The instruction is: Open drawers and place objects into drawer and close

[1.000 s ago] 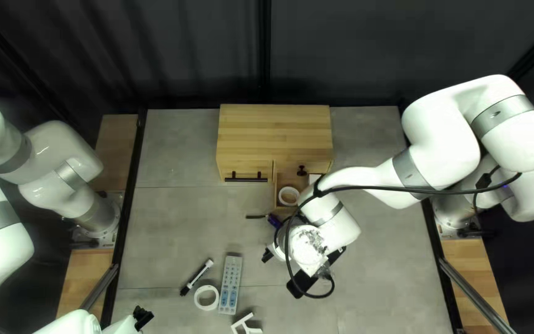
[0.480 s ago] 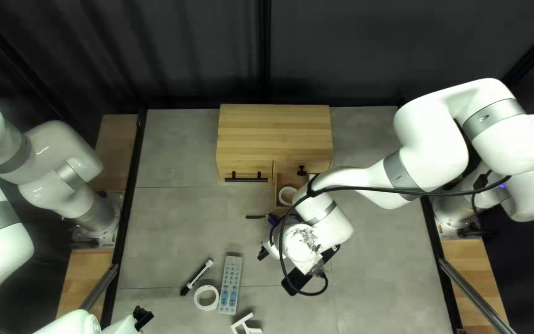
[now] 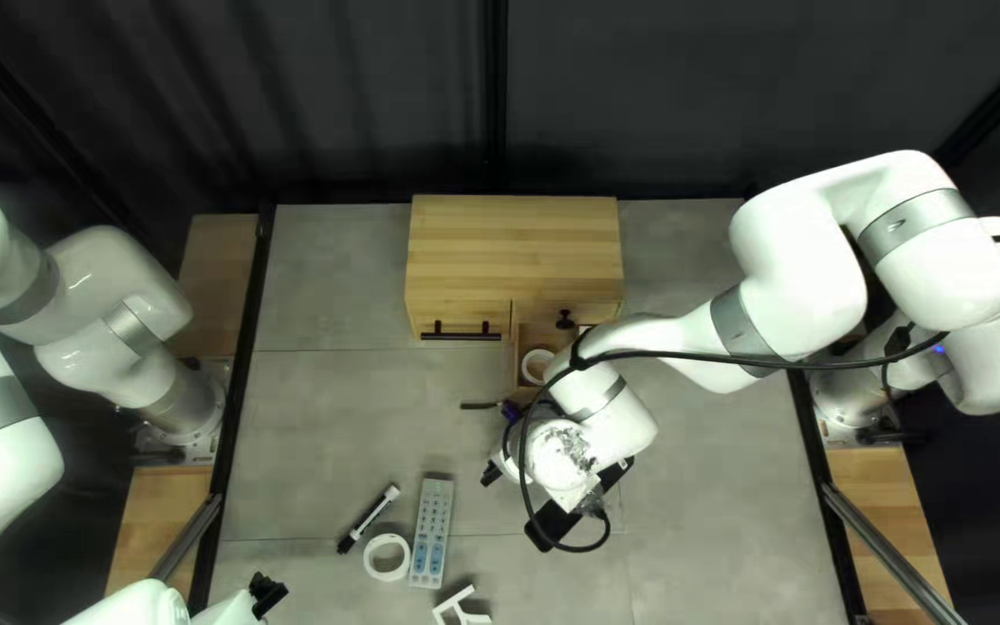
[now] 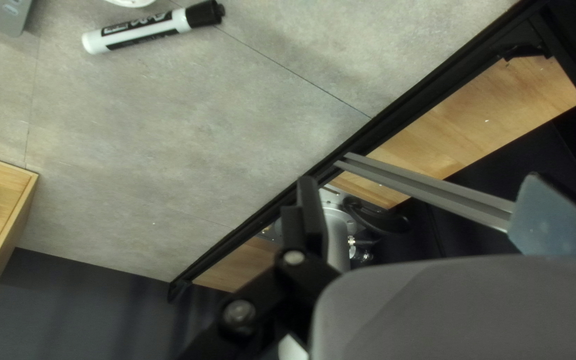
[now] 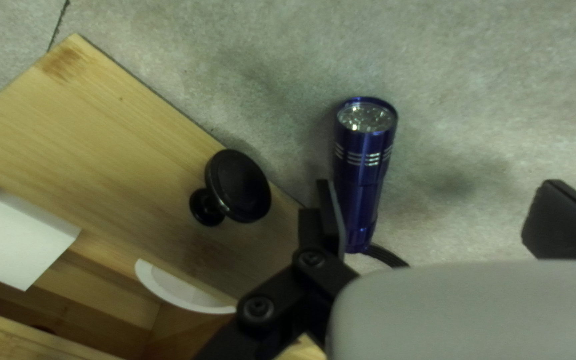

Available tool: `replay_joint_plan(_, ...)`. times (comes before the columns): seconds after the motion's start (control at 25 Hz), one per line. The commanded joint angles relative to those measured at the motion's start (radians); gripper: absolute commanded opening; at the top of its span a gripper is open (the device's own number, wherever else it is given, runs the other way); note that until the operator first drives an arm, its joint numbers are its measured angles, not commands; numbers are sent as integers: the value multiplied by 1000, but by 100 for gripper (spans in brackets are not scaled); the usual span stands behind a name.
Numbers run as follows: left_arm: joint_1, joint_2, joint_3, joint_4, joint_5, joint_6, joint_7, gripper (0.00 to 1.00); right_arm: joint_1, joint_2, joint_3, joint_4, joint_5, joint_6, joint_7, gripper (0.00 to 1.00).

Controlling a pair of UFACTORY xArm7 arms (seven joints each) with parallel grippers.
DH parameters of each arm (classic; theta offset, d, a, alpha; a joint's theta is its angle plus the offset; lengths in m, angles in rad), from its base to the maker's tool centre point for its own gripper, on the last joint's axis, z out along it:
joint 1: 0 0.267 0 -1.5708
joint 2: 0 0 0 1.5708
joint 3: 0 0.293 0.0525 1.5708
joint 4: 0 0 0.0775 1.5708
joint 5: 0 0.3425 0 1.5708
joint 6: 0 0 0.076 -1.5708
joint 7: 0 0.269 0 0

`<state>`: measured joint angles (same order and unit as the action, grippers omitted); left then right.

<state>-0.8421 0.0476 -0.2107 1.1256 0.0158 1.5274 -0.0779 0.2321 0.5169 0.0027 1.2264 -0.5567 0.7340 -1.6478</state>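
Grey tabletop (image 5: 488,60), blue flashlight (image 5: 361,160) near pulled-out drawer (image 5: 115,147)

The cabinet (image 3: 512,243) is pale, smooth wood with striped grain; the drawer front (image 5: 101,133) is smooth wood too (browner and mottled at one corner), its knob (image 5: 240,187) glossy black; the flashlight (image 5: 360,180) looks like shiny blue metal; the marker (image 4: 149,29) is smooth plastic; the remote (image 3: 432,527) looks like grey plastic. The surface (image 3: 326,417) is matt and faintly rough-looking; the curtain (image 3: 350,93) is dull dark cloth; the left arm (image 3: 118,284) and right arm (image 3: 795,307) have glossy white shells.
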Motion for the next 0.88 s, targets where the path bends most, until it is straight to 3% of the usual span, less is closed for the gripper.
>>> replay_joint_plan(0.04, 0, 0, 0, 0, 0, 0, 0, 100, 0, 3, 0, 3, 2, -1, 3, 17)
replay_joint_plan(0.12, 0, 0, 0, 0, 0, 0, 0, 100, 1, 2, 1, 3, 2, 0, 3, 28)
replay_joint_plan(0.2, 0, 0, 0, 0, 0, 0, 0, 100, 3, 1, 0, 4, 1, 2, 5, 68)
replay_joint_plan(0.24, 0, 0, 0, 0, 0, 0, 0, 100, 4, 0, 1, 5, 0, 4, 5, 73)
replay_joint_plan(0.32, 0, 0, 0, 0, 0, 0, 0, 100, 6, -1, 0, 4, -1, 6, 6, 78)
replay_joint_plan(0.6, 0, 0, 0, 0, 0, 0, 0, 100, 10, 3, 3, 10, 0, 17, 5, 80)
replay_joint_plan(0.68, 0, 0, 0, 0, 0, 0, 0, 100, 10, 7, 4, 15, 3, 20, 3, 76)
replay_joint_plan(0.72, 0, 0, 0, 0, 0, 0, 0, 100, 10, 8, 4, 16, 4, 20, 3, 69)
replay_joint_plan(0.76, 0, 0, 0, 0, 0, 0, 0, 100, 9, 11, 5, 19, 6, 21, 2, 57)
replay_joint_plan(0.8, 0, 0, 0, 0, 0, 0, 0, 100, 9, 12, 5, 21, 7, 21, 2, 31)
replay_joint_plan(0.84, 0, 0, 0, 0, 0, 0, 0, 100, 8, 14, 5, 23, 9, 22, 3, 13)
replay_joint_plan(0.88, 0, 0, 0, 0, 0, 0, 0, 100, 8, 15, 6, 24, 10, 23, 3, 8)
